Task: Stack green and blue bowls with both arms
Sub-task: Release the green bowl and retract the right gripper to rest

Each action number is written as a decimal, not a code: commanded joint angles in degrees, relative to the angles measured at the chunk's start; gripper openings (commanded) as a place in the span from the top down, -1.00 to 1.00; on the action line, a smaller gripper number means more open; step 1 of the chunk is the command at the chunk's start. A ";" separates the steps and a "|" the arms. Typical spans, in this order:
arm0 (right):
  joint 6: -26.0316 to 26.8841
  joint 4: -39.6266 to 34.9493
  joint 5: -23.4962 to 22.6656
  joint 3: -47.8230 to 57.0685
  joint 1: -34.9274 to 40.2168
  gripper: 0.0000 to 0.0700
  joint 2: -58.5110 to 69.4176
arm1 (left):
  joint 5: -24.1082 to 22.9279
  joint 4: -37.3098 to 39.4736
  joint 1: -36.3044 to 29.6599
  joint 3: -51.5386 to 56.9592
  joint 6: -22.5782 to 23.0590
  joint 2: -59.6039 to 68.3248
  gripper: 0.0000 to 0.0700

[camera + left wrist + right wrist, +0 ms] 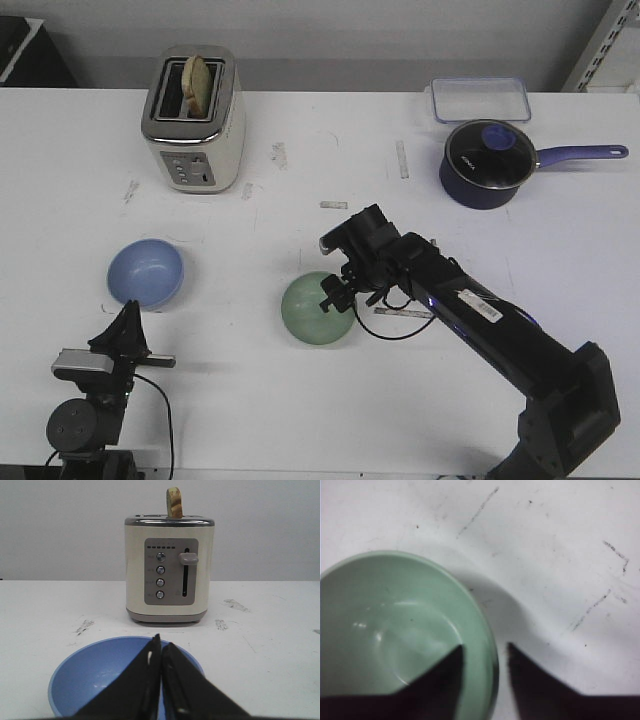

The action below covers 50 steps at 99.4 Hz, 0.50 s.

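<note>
Your right gripper is sitting open, straddling the green bowl's rim; your left gripper is sitting closed in front of the blue bowl.

A white table is filling most of the frame, its scuffed top showing grey marks under even light. A pale grey wall is running along the top edge; something dark is sitting upper left.

Both arms are black and jointed. The right arm carries a white label strip, a small purple light and a loose black cable looping beneath. The left arm has a silver-grey crossbar, round base and thin trailing cable.
</note>
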 commanded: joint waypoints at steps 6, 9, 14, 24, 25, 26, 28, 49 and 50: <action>-0.61 0.11 -0.17 3.52 0.15 -0.20 -0.09 | 0.07 0.72 0.07 -1.18 -0.24 -0.13 0.99; -0.61 0.09 -0.15 4.39 -0.02 -0.20 -0.70 | 0.04 0.74 0.07 -1.18 -0.24 -0.13 0.99; -0.63 0.04 -0.15 6.03 -0.37 -0.20 -1.90 | 0.07 0.74 0.07 -1.18 -0.26 -0.13 0.99; -0.61 0.59 -0.09 8.94 -1.66 -0.16 -4.94 | 0.04 0.85 0.07 -1.18 -0.24 -0.13 0.99; -0.59 0.66 -0.09 9.16 -1.86 -0.15 -5.25 | 0.04 0.90 0.07 -1.18 -0.24 -0.13 0.99; -0.52 0.74 -0.11 9.38 -2.05 -0.14 -5.60 | 0.04 0.96 0.07 -1.18 -0.24 -0.13 0.99; -0.35 0.87 -0.11 9.79 -2.45 -0.09 -6.34 | 0.04 1.05 0.07 -1.18 -0.24 -0.13 0.99; 1.07 1.53 2.32 10.19 -8.57 1.00 -15.50 | 0.04 1.03 0.07 -1.18 -0.24 -0.13 0.99; 1.07 1.29 2.78 10.16 -8.94 1.00 -15.87 | 0.04 1.03 0.07 -1.18 -0.24 -0.13 0.99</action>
